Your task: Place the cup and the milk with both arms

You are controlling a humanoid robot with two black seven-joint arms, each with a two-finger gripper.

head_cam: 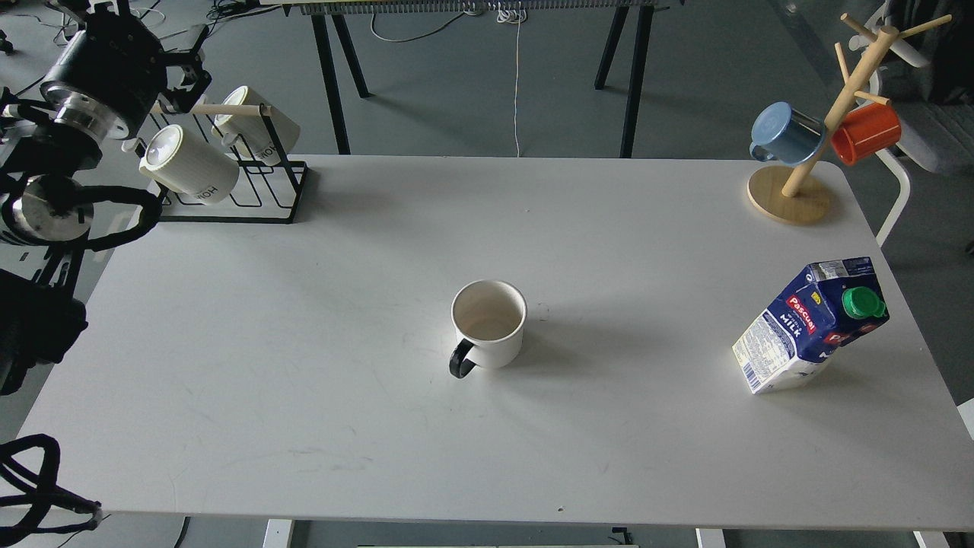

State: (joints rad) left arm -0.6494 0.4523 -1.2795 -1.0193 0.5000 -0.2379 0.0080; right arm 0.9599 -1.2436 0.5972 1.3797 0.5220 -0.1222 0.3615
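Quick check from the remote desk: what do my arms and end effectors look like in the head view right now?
Only the left arm shows, at the left edge: black cylindrical housings with bright silver metal rings and a round silver disc at the joints, and looped black cables alongside and at the lower left. Its end effector is dark, angular black hardware; the fingers cannot be told apart. No markings are readable. The right arm is out of view.

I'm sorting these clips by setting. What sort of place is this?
Probably a robotics lab or workshop, not a kitchen: a plain white table on bare grey floor, loose cables under a black-legged bench, and the black left arm at the edge.
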